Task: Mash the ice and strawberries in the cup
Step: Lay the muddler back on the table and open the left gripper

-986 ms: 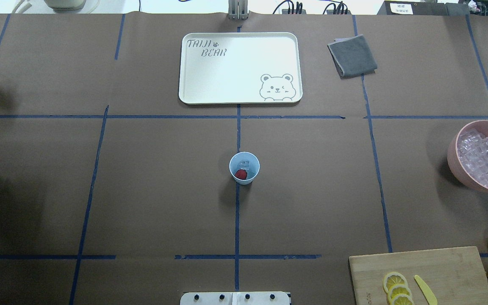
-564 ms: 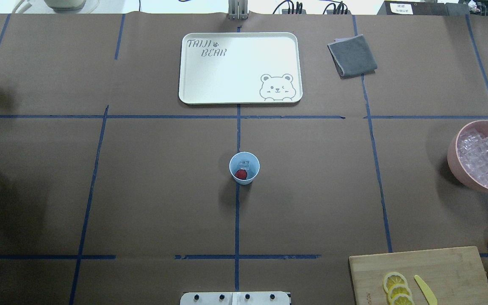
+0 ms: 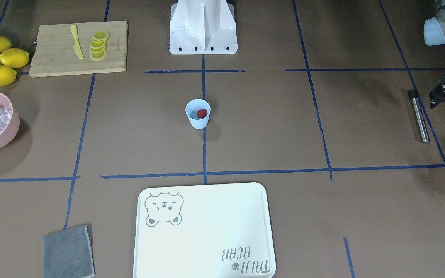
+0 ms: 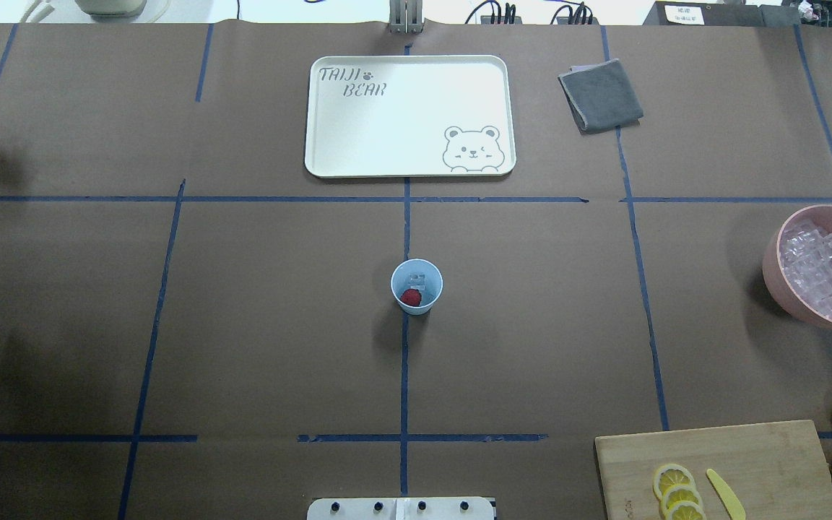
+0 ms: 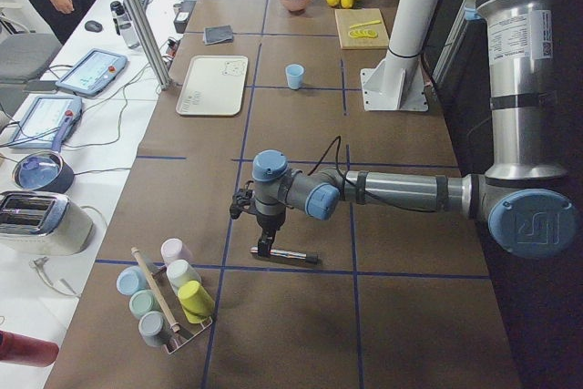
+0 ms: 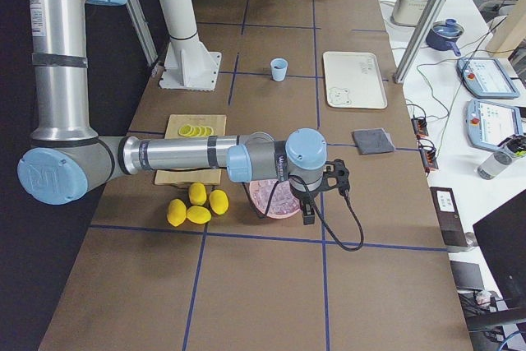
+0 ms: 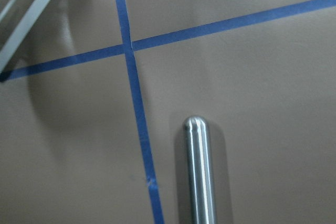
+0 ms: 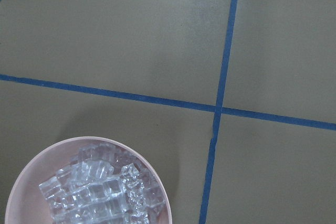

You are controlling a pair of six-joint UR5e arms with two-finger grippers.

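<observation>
At the desk's centre the cup holds the strawberry and ice unmashed, while at nine o'clock the arm's shadow has shrunk, so the left pincer, whose opening I cannot tell, probably fetches the steel rod.

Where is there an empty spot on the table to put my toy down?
Plenty of bare brown paper surrounds the cup, up to the tray and out to both sides. The corner with the cutting board, lemons and pink bowl is crowded.
</observation>
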